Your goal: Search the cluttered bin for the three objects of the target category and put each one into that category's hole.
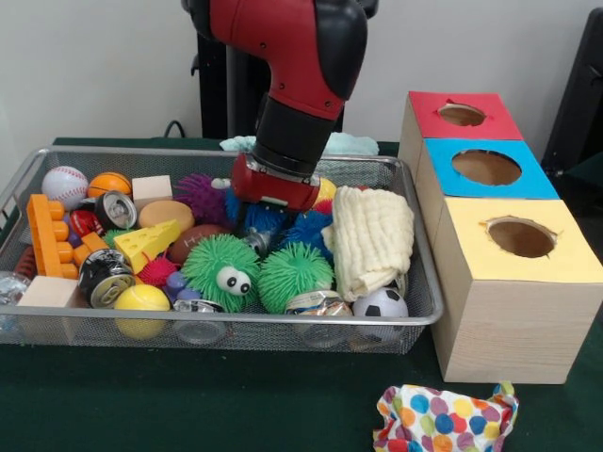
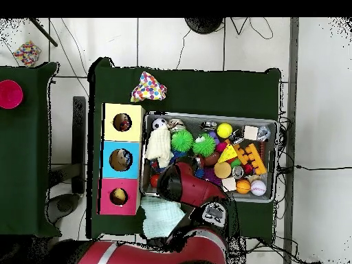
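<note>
The red and black arm [image 1: 301, 85] reaches down into the wire-mesh bin [image 1: 57, 325], its gripper [image 1: 259, 221] buried among the spiky toys at the bin's centre. The gripper's tips are hidden by blue spiky balls [image 1: 306, 229], so whether it is parted or closed, or has hold of anything, cannot be told.

Directly at 6 o'clock from the gripper sit a green spiky ball with eyes [image 1: 220, 271] and a second green spiky ball [image 1: 295, 275], touching each other. A purple spiky ball [image 1: 201, 195] lies at 9 o'clock from the gripper. A folded cream cloth [image 1: 374, 240] rests at 3 o'clock against the bin's side. A soccer ball [image 1: 381, 303] lies at 5 o'clock, a yellow ball [image 1: 141, 299] at 8 o'clock, a baseball [image 1: 64, 185] and an orange block [image 1: 42, 234] at the far 9 o'clock end.

Beside the bin stands the wooden box with three holes: red hole [image 1: 461, 114], blue hole [image 1: 486, 167], yellow hole [image 1: 520, 236]. In the overhead view each hole shows something inside. A polka-dot cloth [image 1: 445, 419] lies on the green table [image 1: 188, 405].
</note>
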